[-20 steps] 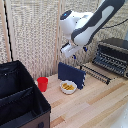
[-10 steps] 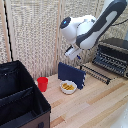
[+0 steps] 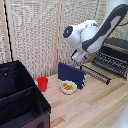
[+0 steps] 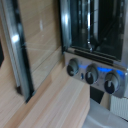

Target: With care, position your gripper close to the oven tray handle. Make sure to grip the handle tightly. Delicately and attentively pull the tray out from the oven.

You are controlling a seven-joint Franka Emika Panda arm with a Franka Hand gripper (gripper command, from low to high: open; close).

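Dark oven tray handle [image 3: 95,75] right of centre: approach gripper [image 3: 79,56] slowly, squarely; fingers open.

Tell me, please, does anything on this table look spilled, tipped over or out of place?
Nothing looks spilled or tipped. The red cup stands upright, the small bowl sits level beside the dark-blue panel, and the oven's glass door is folded down, lying flat.
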